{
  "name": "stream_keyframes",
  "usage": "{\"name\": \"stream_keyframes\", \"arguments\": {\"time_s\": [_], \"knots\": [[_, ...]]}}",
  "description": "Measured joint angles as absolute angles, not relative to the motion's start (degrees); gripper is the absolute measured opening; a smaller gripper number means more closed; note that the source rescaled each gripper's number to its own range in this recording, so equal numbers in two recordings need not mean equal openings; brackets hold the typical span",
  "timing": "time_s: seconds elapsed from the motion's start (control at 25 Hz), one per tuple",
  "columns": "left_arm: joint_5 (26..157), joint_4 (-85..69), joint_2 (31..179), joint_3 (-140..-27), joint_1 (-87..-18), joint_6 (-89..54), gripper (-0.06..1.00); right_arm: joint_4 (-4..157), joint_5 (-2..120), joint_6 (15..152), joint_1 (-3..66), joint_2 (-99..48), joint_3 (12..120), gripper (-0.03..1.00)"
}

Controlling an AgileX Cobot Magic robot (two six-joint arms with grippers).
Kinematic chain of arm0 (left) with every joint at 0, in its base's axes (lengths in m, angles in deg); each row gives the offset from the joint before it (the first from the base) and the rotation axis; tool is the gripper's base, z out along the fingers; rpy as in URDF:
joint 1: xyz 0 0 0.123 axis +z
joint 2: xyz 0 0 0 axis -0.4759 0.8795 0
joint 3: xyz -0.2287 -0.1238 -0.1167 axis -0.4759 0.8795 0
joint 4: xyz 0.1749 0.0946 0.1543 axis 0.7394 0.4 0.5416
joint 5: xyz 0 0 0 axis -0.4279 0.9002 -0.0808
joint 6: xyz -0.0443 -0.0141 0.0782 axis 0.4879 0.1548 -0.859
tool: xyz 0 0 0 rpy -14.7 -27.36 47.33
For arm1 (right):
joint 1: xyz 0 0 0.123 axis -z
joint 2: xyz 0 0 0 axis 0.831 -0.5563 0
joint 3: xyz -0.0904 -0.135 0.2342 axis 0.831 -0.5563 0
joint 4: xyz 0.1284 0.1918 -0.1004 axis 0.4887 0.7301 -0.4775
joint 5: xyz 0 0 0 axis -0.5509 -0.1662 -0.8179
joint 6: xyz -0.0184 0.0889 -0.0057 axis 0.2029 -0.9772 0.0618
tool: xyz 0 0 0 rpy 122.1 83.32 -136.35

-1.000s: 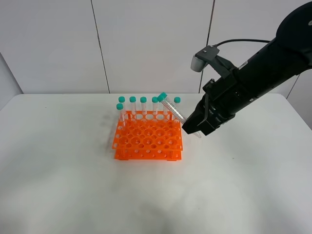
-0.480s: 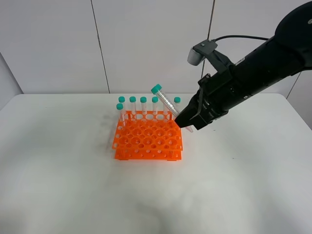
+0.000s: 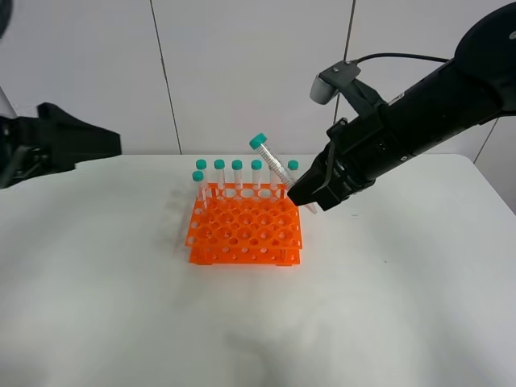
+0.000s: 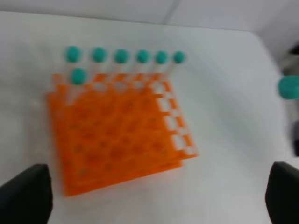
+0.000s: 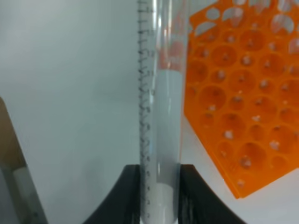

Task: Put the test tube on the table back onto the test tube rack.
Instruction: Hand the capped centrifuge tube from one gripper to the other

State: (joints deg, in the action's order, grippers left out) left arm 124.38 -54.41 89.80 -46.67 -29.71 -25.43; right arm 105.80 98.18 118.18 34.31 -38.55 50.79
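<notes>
over the right end of the test tube rack (image 3: 246, 230) we see the test tube (image 3: 276, 168) held in the air, clear of the table (image 3: 387, 306). it is tilted, its teal cap up and leaning toward the middle of the rack, its lower end down in the right gripper (image 3: 301, 198). in the right wrist view the two dark fingers (image 5: 132, 184) press on either side of the clear graduated body near its lower end, so we take this gripper as clamped on the tube. the orange grid lies just beside the tube in that view, and we cannot tell which hole the tip lines up with.

seven other tubes (image 4: 121, 56) stand upright in the rack: six along the far row and one in the next row at the left end. all the nearer holes show orange only.

at the left, the left gripper (image 4: 154, 198) hangs above the table, well apart from the rack, looking down on it. its dark fingers (image 4: 24, 193) sit wide apart with nothing between them.
</notes>
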Motion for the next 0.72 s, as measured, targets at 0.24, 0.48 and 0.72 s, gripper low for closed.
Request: {"name": "stream_keyframes", "arguments": {"time_s": [0.24,0.48,0.72], "knots": [[124.47,-84.15,104.82,-46.67,-36.67,-46.36,1.00,106.29,98.08,118.18,34.31,-38.55,50.79,0.02],[124.53,-92.80,114.66,-49.57,-44.34,-55.02,1.00,106.35,98.08,118.08,34.31,-38.61,50.79,0.02],[125.25,-93.38,120.39,-56.82,-48.94,-53.18,1.00,106.33,97.93,117.67,34.31,-40.22,50.79,0.02]]}}
